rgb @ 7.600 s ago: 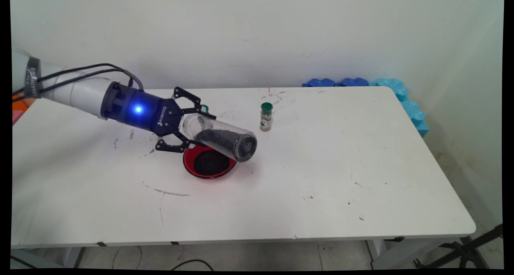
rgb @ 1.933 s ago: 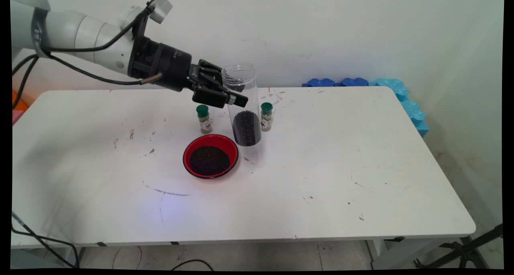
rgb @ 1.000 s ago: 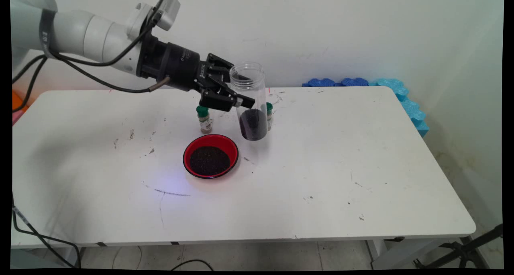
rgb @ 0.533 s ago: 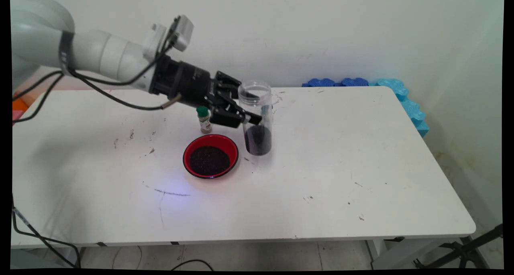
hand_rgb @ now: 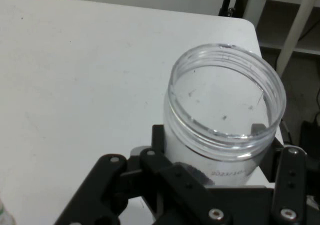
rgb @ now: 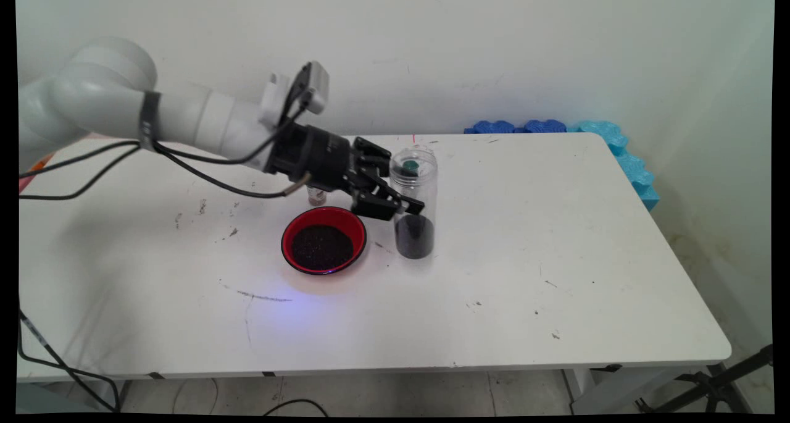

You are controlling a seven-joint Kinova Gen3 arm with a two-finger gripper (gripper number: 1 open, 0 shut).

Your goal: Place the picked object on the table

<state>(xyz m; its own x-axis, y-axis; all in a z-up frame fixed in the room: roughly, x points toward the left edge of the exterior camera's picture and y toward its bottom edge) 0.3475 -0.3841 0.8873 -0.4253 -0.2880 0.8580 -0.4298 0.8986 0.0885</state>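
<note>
My gripper [rgb: 409,196] is shut on a tall clear plastic jar [rgb: 414,225], which it holds upright around the middle. The jar's bottom third holds dark grains, and its mouth [hand_rgb: 227,97] is open with no lid. Its base sits at or just above the white table [rgb: 524,256], I cannot tell which. Just left of the jar stands a red bowl [rgb: 324,241] filled with the same dark grains. In the hand view the gripper [hand_rgb: 225,185] clasps the jar from below.
A green-capped spice bottle [rgb: 410,164] shows through the jar behind it. A second spice bottle [rgb: 315,196] is mostly hidden behind the gripper. Blue foam pieces [rgb: 592,140] lie along the table's far right corner.
The jar was first tilted over the bowl. It then stood upright in the air and has since come down and to the right, lowering beside the bowl.
</note>
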